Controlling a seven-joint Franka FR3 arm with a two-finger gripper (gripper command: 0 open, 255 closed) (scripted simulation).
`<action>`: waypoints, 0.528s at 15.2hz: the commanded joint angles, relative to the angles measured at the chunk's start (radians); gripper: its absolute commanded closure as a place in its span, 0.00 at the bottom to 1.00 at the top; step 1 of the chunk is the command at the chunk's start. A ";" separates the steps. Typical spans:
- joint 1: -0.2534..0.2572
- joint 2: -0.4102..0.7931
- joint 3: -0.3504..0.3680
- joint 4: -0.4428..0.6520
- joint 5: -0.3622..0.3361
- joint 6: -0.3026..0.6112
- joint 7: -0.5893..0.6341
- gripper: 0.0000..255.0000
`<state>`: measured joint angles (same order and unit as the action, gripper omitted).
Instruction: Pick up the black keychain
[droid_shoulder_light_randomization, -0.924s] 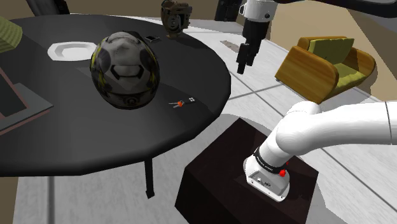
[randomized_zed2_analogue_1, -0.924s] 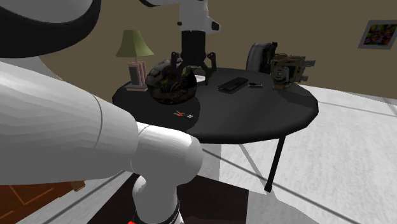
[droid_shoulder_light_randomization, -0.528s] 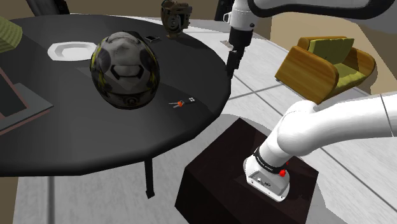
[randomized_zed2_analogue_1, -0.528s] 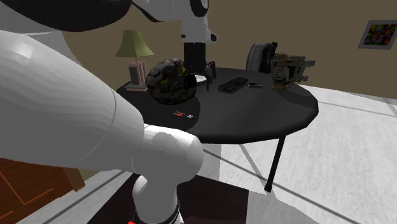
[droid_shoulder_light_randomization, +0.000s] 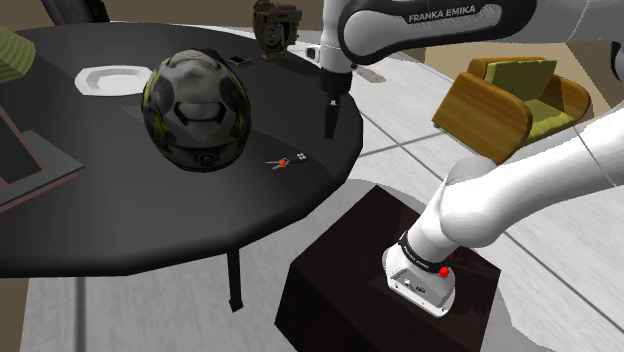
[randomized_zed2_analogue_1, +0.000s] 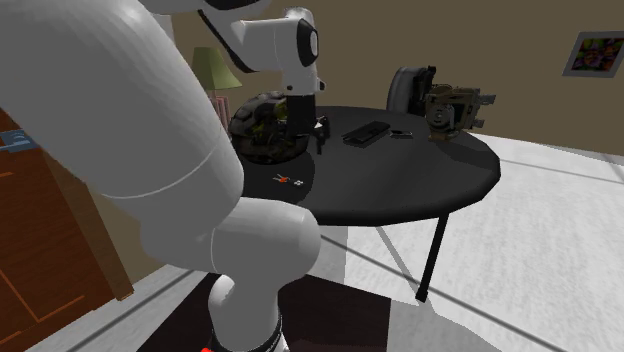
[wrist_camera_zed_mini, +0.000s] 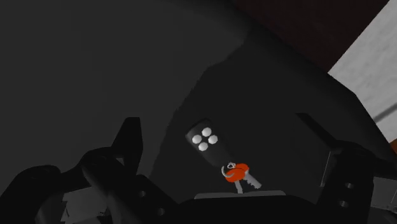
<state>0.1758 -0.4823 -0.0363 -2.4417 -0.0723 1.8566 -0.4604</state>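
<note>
End effector (droid_shoulder_light_randomization: 329, 122) hangs released, fingers apart, above the table (droid_shoulder_light_randomization: 100, 220) w/ the black keychain (wrist_camera_zed_mini: 205, 140) framed between them. Prob. lining up to descend; no contact yet.

Round black table (droid_shoulder_light_randomization: 100, 225), yellow armchair (droid_shoulder_light_randomization: 505, 100), tan wall (randomized_zed2_analogue_1: 510, 40), pale floor (randomized_zed2_analogue_1: 560, 265)

Glossy helmet (droid_shoulder_light_randomization: 198, 108), matt table (droid_shoulder_light_randomization: 100, 220), perhaps metal key (wrist_camera_zed_mini: 245, 181)

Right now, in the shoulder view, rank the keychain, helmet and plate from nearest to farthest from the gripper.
From the gripper:
1. Keychain, close by, near the table edge that faces the stand.
2. Helmet, mid-table, toward the view's left.
3. Plate, beyond the helmet, farther left.
</note>
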 joint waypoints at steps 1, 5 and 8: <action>0.028 0.063 0.005 0.009 0.001 0.065 -0.054 0.00; 0.075 0.183 0.017 0.027 0.001 0.183 -0.160 0.00; 0.105 0.263 0.029 0.045 0.001 0.257 -0.231 0.00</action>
<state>0.2719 -0.2439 -0.0098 -2.4027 -0.0709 2.0890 -0.6647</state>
